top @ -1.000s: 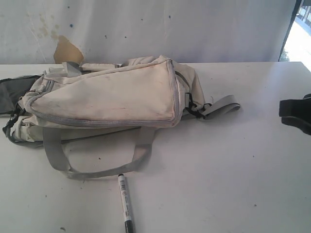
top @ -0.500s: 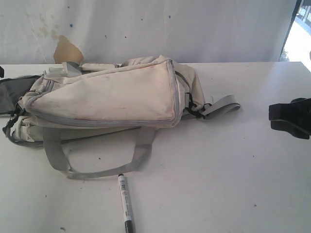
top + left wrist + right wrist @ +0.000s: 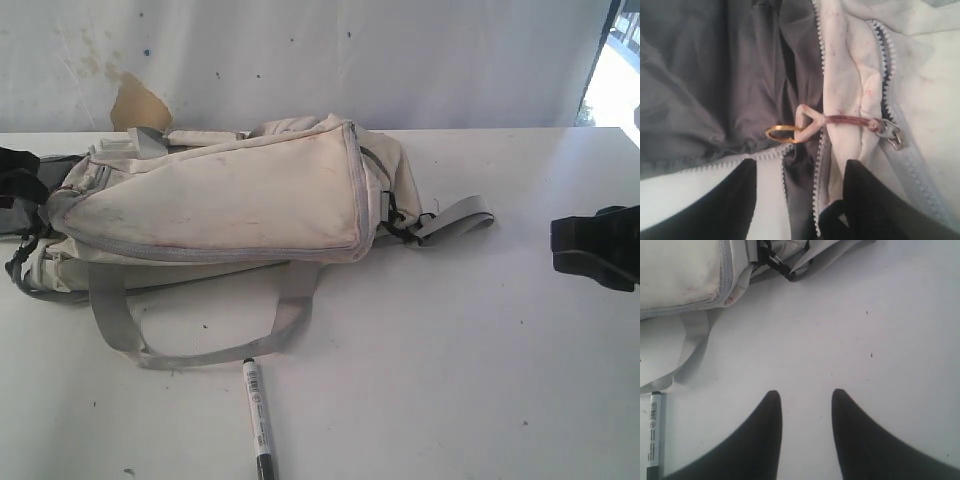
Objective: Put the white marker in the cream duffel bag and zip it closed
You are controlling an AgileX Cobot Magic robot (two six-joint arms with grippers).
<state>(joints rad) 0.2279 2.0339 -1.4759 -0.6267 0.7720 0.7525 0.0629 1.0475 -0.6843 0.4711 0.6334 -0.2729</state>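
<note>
Our right end effector (image 3: 805, 399) hung partly open and empty over the counter (image 3: 880, 315); our left end effector (image 3: 801, 167), also spread and holding nothing, sat at the unzipped mouth of the cream duffel bag (image 3: 220, 195). We judged this the reach stage: the white marker (image 3: 258, 418) lay ungrasped on the counter beside the grey strap (image 3: 200, 355), and the next move called for our left end effector to descend and close on the bag's open end. The marker's black print was unreadable.

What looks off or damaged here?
The cream duffel bag is smudged with reddish marks, and the wall behind shows a brown patch like peeled paint. The white marker looks intact.
</note>
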